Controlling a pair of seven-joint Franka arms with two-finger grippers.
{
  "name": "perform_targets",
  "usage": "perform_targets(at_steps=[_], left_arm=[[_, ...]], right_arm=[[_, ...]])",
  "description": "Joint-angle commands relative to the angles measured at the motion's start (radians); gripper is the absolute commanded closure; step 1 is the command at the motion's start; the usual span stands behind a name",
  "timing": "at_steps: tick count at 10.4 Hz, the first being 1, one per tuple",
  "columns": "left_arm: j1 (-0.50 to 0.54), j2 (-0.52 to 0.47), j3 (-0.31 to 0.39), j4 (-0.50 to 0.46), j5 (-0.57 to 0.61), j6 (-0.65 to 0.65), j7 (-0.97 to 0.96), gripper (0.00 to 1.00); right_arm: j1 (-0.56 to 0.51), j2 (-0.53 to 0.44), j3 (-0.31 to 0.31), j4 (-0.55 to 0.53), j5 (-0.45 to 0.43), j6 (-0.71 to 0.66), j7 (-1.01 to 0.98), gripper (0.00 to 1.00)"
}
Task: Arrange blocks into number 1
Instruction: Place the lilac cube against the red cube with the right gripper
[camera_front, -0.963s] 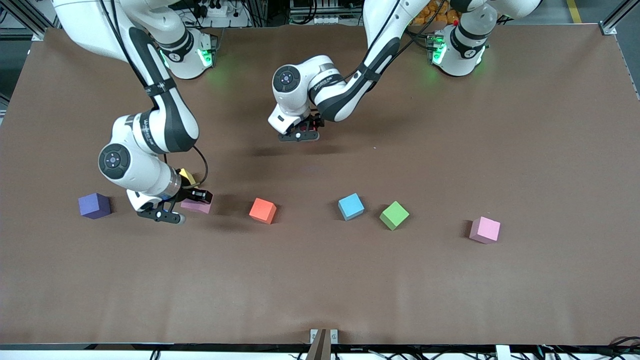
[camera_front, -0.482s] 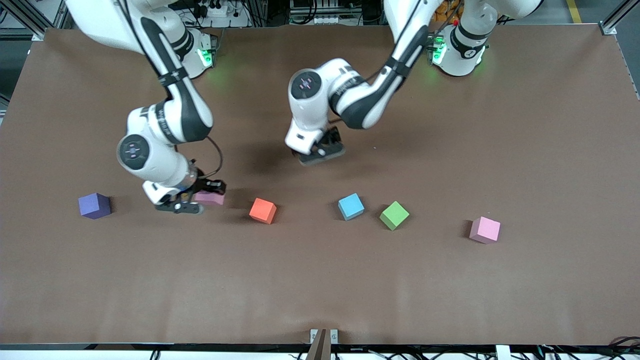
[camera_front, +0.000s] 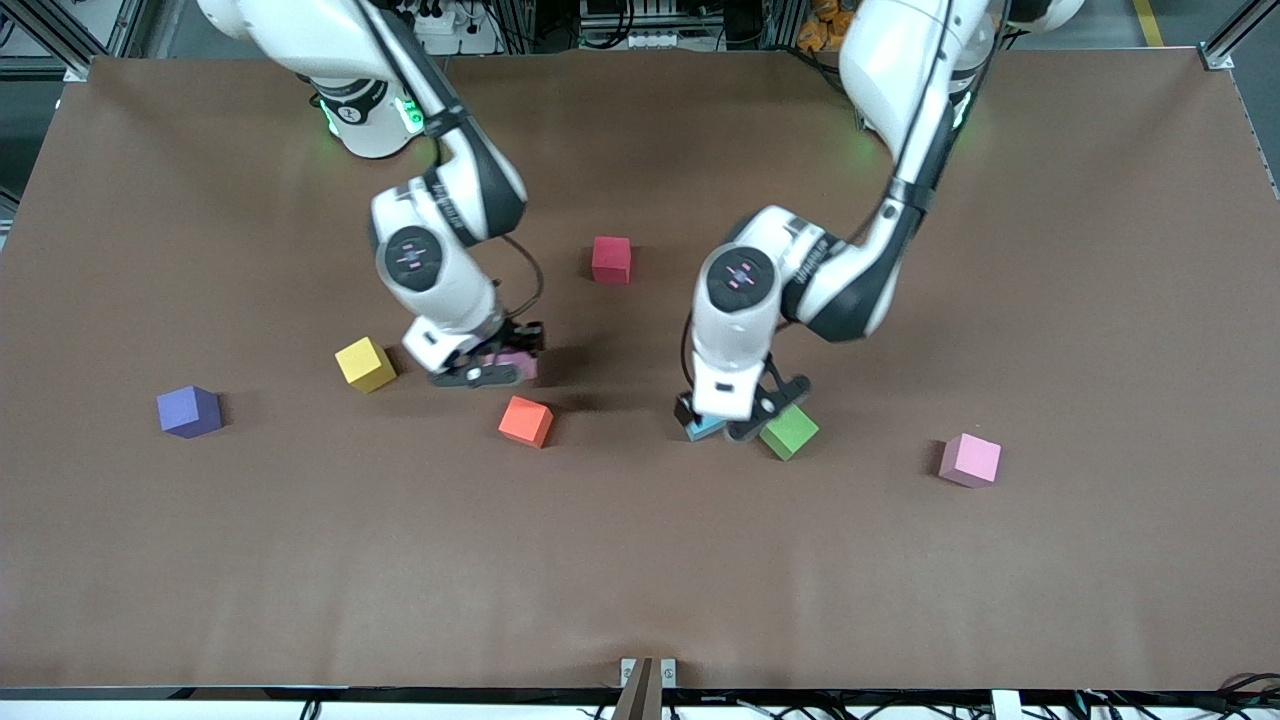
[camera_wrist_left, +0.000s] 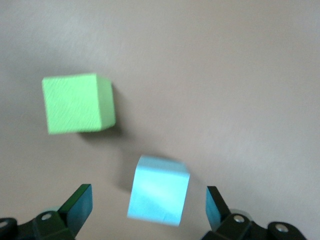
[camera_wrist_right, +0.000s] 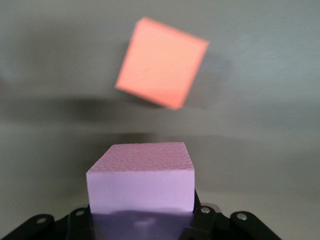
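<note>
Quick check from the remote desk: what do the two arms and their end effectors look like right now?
Both arms have glossy white shells with dark grey joint bands, round dark caps with pink marks, and thin black cables along them; green lights glow at the bases. The left end effector and right end effector are black; the left's fingers have teal pads.

Soft matt foam on the light pink cube (camera_wrist_right: 141, 176), bumpy and a bit rough on top, no shine. Same dull foam on the orange cube (camera_wrist_right: 161, 63), the sky blue cube (camera_wrist_left: 158, 190) and the green cube (camera_wrist_left: 77, 103), with fine lines on the green one. Flat brown matt surface (camera_front: 1050, 300), smooth like paper or board. Glossy white hard plastic on both arms; black plastic fingers (camera_wrist_left: 76, 208), dull.
</note>
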Motion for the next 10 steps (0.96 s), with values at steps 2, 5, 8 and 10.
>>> perform_targets(at_steps=[2,5,8,10], left_arm=[[0.004,0.095,0.001,0.067,-0.018,0.094,-0.059,0.0],[0.001,0.118,-0.006,0.078,-0.037,0.094,-0.085,0.0],[-0.007,0.12,-0.006,0.074,-0.107,0.081,-0.093,0.0],[-0.005,0.12,-0.006,0.072,-0.118,0.071,-0.091,0.0]], right_arm=[[0.147,0.07,-0.013,0.017,0.016,0.102,0.158,0.36],[0.208,0.08,-0.013,0.017,0.017,0.102,0.267,0.36],[0.254,0.086,-0.013,0.008,0.017,0.097,0.326,0.36],[0.28,0.096,-0.013,0.008,0.017,0.092,0.367,0.36]])
